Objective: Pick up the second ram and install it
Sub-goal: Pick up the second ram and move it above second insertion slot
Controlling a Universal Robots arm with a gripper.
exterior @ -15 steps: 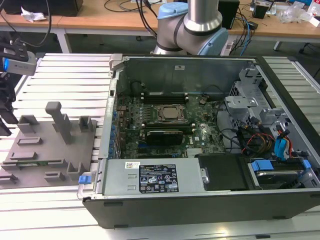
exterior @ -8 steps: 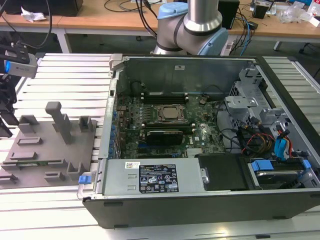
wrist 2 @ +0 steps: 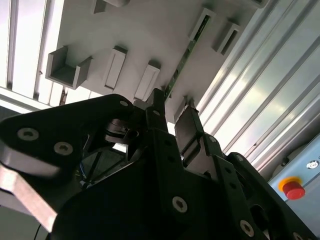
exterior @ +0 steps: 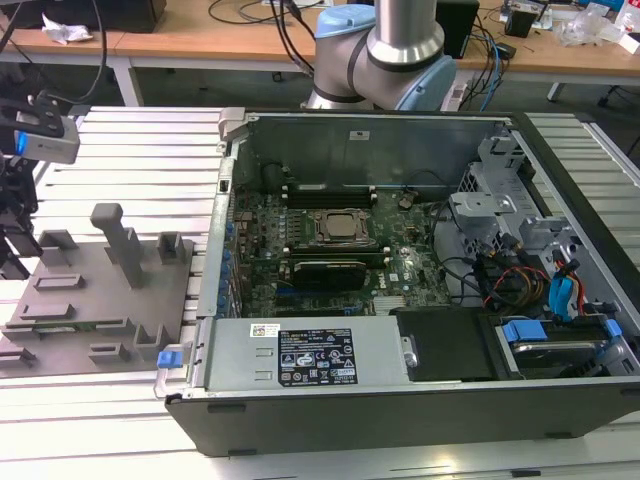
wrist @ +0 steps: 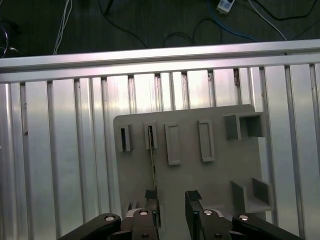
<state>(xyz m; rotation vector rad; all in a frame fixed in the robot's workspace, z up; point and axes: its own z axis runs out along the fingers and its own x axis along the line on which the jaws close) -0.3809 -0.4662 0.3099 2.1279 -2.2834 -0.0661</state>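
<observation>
The ram (wrist: 152,160) stands on its long edge in a slot of the gray holder (wrist: 215,190), so from above it reads as little more than a thin line. The gripper (wrist: 172,200) hangs over the holder's near edge, jaws apart and holding nothing.

The main risk, as I judge it, is alignment. In the first wrist view the ram runs straight toward one of the fingers (wrist: 152,197) rather than into the gap between the two. A straight descent could land that finger on the ram's top edge, pressing it into the slot or tipping it instead of straddling it. The jaws also sit over one end of the ram, so a grip there may let the stick pivot or drag against the slot walls as it lifts. The faces are thin and flat, and a weak pinch could slip.

In the second wrist view the ram (wrist 2: 185,55) shows as a narrow green strip with small dark parts along it, crossing the holder (wrist 2: 150,30) toward the gripper (wrist 2: 172,107). It looks straight and upright. In the exterior view the holder (exterior: 100,290) lies just beside the open case (exterior: 400,400), on the exterior view's left of it.
</observation>
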